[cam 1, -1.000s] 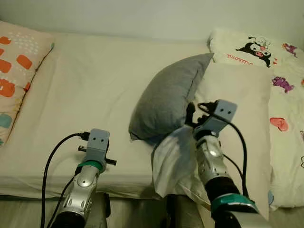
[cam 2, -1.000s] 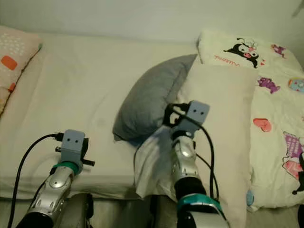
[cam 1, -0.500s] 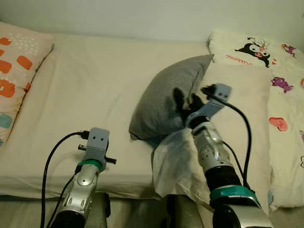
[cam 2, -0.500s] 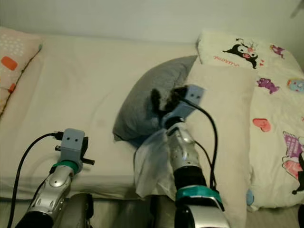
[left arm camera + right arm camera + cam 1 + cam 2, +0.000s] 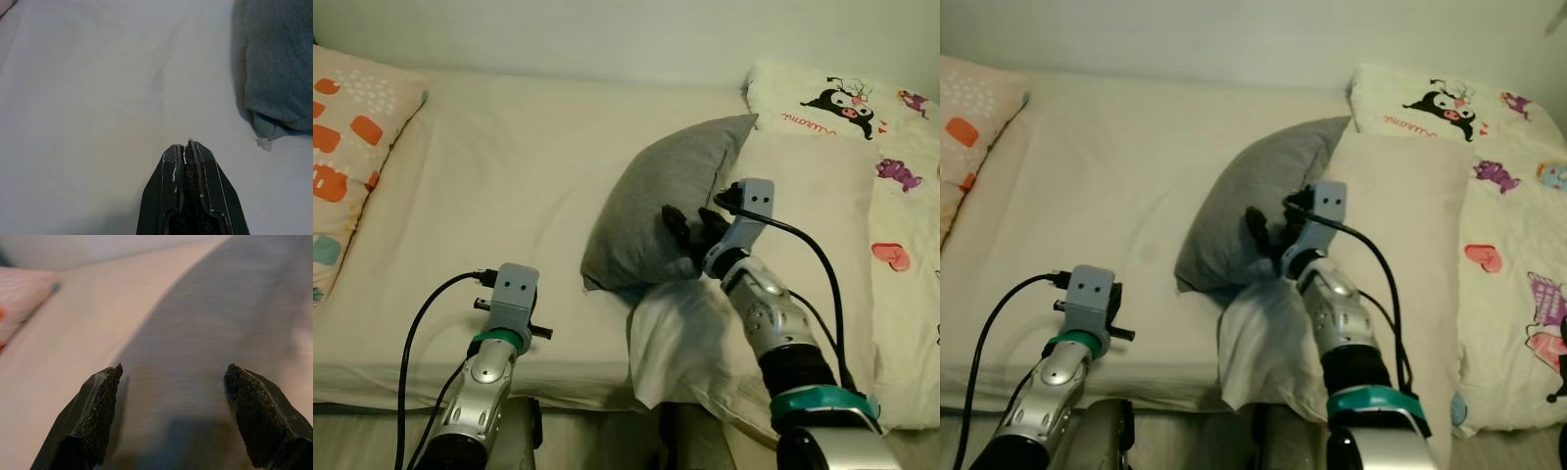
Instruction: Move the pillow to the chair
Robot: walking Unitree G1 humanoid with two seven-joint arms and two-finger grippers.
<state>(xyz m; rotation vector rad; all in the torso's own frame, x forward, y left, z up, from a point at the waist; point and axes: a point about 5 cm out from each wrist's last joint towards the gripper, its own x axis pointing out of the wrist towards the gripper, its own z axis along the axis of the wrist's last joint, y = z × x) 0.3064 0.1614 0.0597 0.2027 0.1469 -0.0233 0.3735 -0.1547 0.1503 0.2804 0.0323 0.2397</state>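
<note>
We saw a soft grey woven pillow propped mid-bed against a cream pillow. Our right gripper gaped wide over it, holding nothing; our left gripper was pinched closed, empty, near the bed's front edge.

Grey pillow: matt woven cloth. Bed sheet: smooth cream fabric. Right end effector pads: rough black.

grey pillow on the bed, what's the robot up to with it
The robot stands at the bed with its right hand open against the grey pillow, fingers spread over its face and not closed on it. The pillow leans against a cream pillow. The left hand is shut and hangs over the bare sheet, apart from the pillow. The pillow has not been lifted yet.
</note>
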